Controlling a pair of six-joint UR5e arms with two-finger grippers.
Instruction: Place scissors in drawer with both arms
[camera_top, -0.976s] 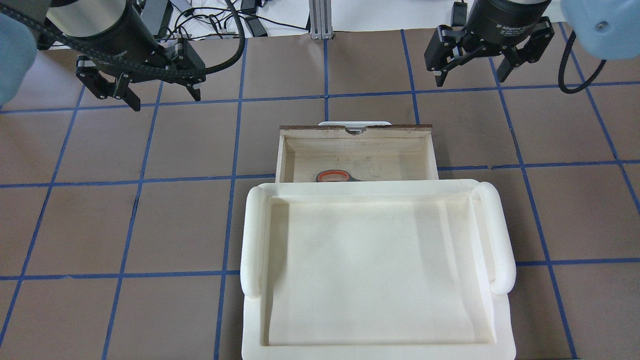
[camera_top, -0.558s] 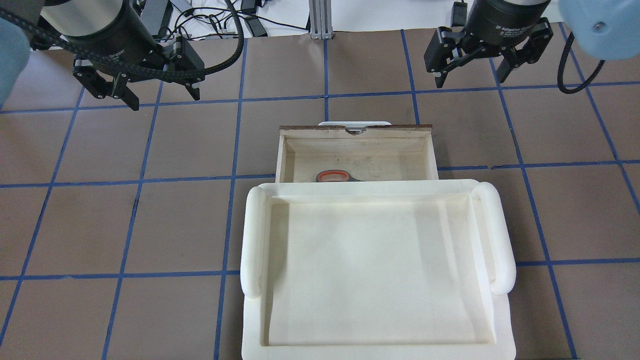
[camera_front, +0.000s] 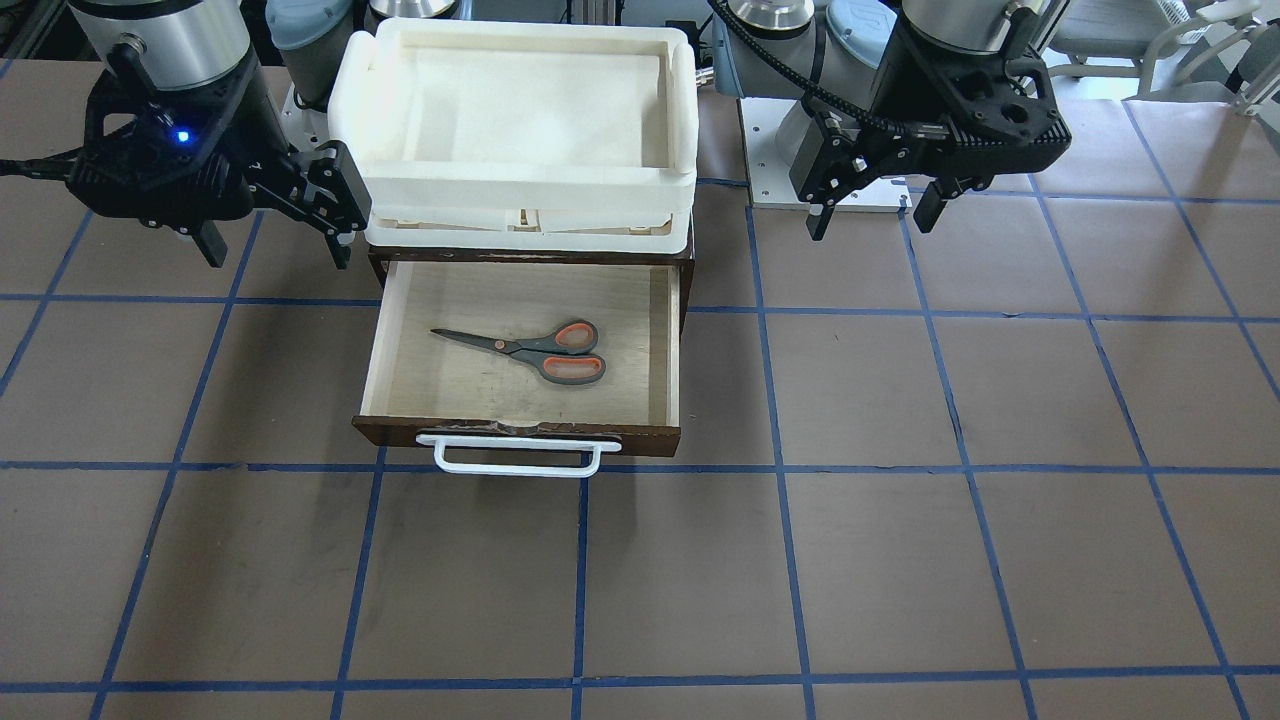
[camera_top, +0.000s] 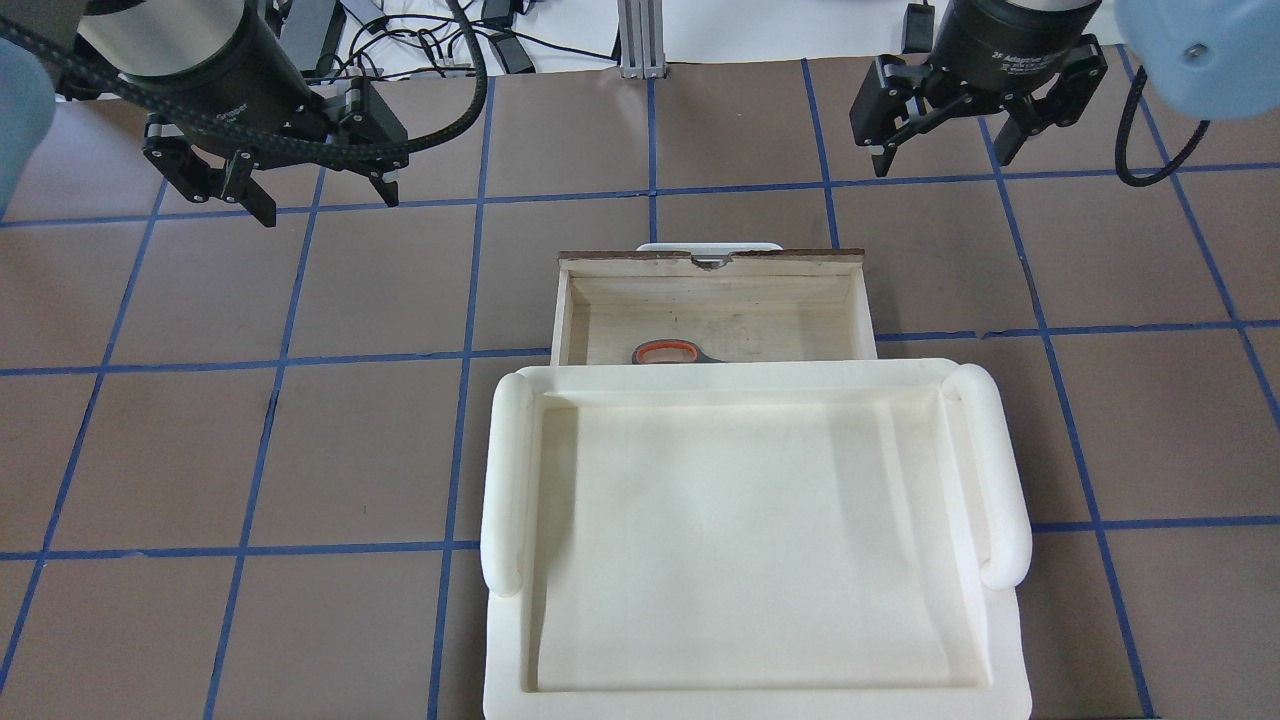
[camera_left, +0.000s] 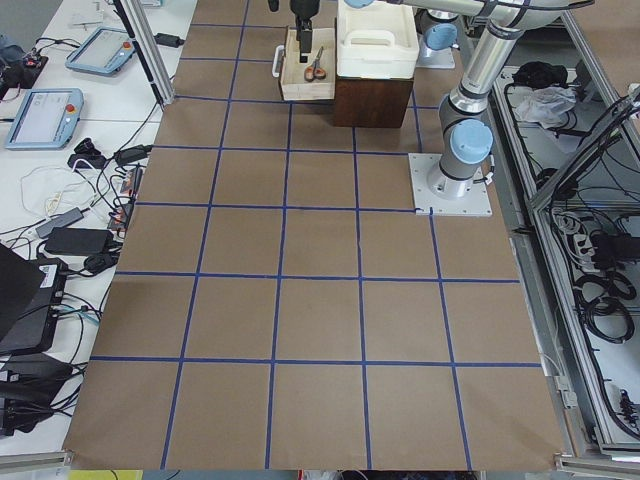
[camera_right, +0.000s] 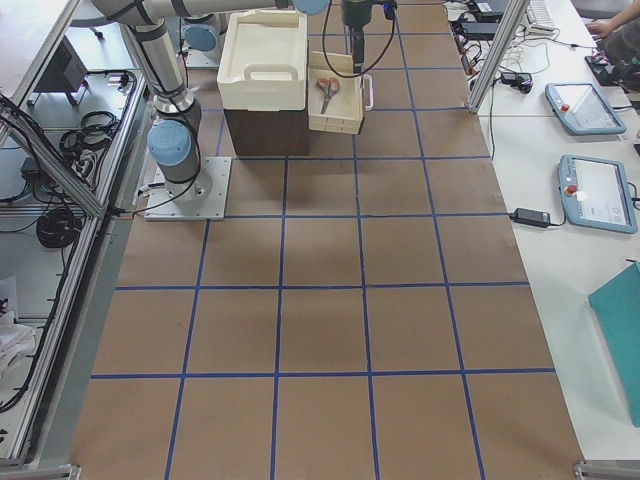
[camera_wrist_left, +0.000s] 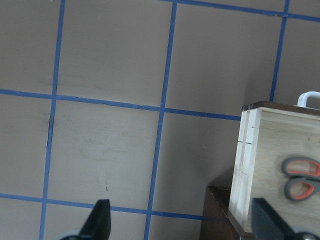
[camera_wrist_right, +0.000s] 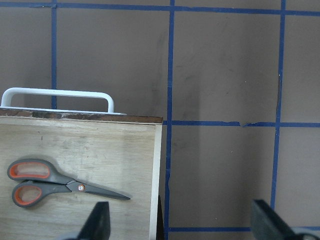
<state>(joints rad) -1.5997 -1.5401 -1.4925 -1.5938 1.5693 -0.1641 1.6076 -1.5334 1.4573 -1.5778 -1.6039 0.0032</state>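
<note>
- brown table (camera_front: 900, 560) marked into squares by blue tape lines, with cables and tablets along its far edges.
- drawer (camera_front: 668, 340) stands open, sticking out from under a white foam tray (camera_front: 682, 90); its white bar handle (camera_front: 515, 468) faces away from the robot.
- scissors (camera_front: 530, 350) lie flat on the drawer's pale floor, blades closed and pointing to the robot's right, orange-lined loops to its left.
- left pincer (camera_top: 330, 205) hangs above the table off the drawer's left side, fingers spread wide, grasping nothing.
- right pincer (camera_top: 940, 160) hangs off the drawer's right side, likewise released and empty.
- both pincers are well apart from the drawer.
</note>
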